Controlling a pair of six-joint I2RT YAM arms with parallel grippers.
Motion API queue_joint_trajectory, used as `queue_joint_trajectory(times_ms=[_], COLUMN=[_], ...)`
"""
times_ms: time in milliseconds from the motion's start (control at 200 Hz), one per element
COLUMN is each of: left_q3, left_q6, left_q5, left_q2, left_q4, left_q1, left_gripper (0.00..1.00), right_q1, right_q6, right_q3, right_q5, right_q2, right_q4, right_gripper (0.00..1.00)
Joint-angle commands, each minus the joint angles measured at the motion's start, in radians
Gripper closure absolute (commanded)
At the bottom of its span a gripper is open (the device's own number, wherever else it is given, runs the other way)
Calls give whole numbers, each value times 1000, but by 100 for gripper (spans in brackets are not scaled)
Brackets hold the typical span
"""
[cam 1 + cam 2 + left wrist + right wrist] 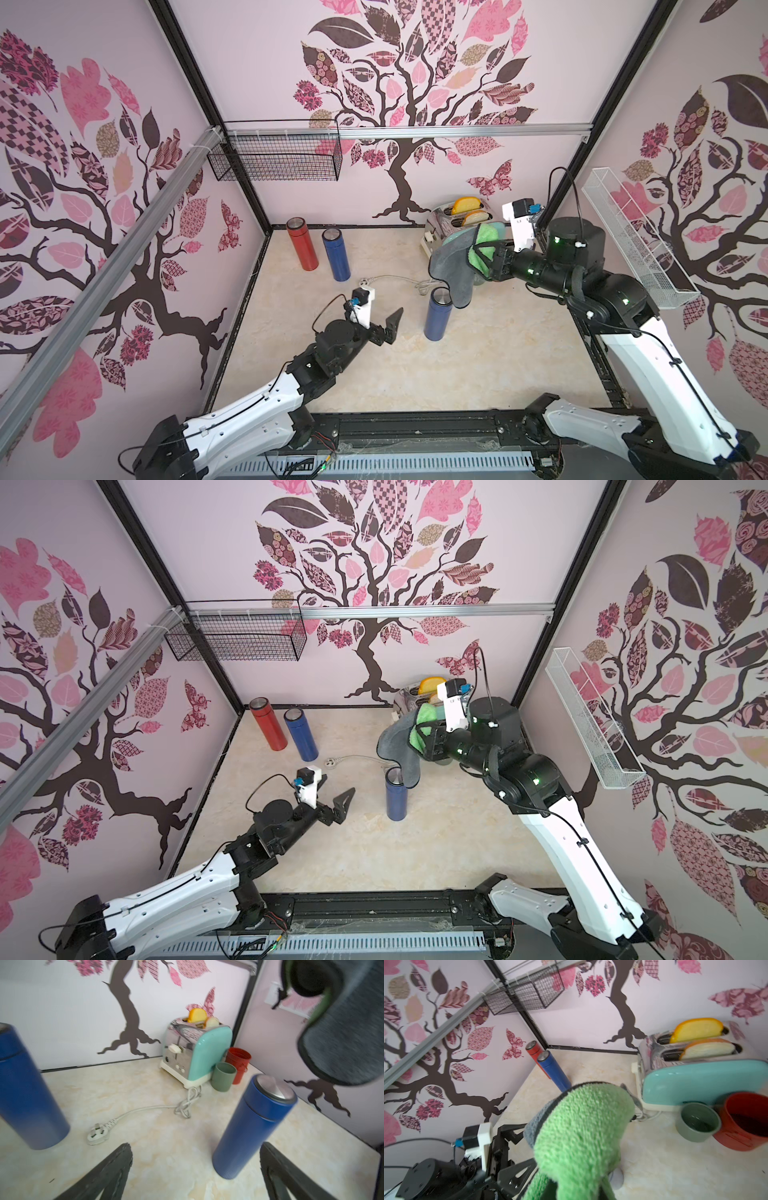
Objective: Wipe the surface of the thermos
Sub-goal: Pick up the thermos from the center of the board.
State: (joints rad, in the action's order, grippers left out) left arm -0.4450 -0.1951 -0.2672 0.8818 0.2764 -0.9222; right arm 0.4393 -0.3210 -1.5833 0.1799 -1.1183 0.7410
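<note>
A dark blue thermos with a steel lid stands upright mid-table. My right gripper is shut on a green and grey cloth, which hangs from its jaws. The cloth's grey end hangs just above and beside the thermos lid, apart from it in the left wrist view. My left gripper stands open and empty, well above the table, a short way left of the thermos.
A red thermos and another blue one stand at the back left. At the back right are a teal toaster with bread, a green cup and a red cup. Its cord and plug lie mid-table. Wire baskets hang on the walls.
</note>
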Motion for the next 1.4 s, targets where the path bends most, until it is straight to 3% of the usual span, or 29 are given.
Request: queue_joint_trajectory(times_ms=[0, 85, 220, 495, 750, 1175, 1395], left_q3=[-22, -45, -74, -92, -222, -730, -1190], left_q6=[67, 65, 56, 42, 64, -77, -126], left_q5=[-33, -27, -39, -71, -31, 58, 63], left_q2=[54, 119, 238, 408, 463, 506, 697], left_q4=[51, 85, 175, 390, 256, -612, -1147], left_q1=[-85, -135, -194, -202, -201, -202, -202], left_gripper=[2, 2, 2, 2, 2, 2, 2], right_q1=[-165, -250, -251, -254, -256, -261, -263], right_q6=[-11, -24, -59, -74, -62, -44, -62], right_q3=[10, 47, 105, 162, 173, 187, 269], right_q5=[200, 241, 245, 239, 206, 123, 86], right_q2=[5, 21, 48, 76, 90, 119, 146], right_q4=[35, 21, -23, -57, -52, -9, -6], right_gripper=[100, 100, 100, 100, 100, 100, 100])
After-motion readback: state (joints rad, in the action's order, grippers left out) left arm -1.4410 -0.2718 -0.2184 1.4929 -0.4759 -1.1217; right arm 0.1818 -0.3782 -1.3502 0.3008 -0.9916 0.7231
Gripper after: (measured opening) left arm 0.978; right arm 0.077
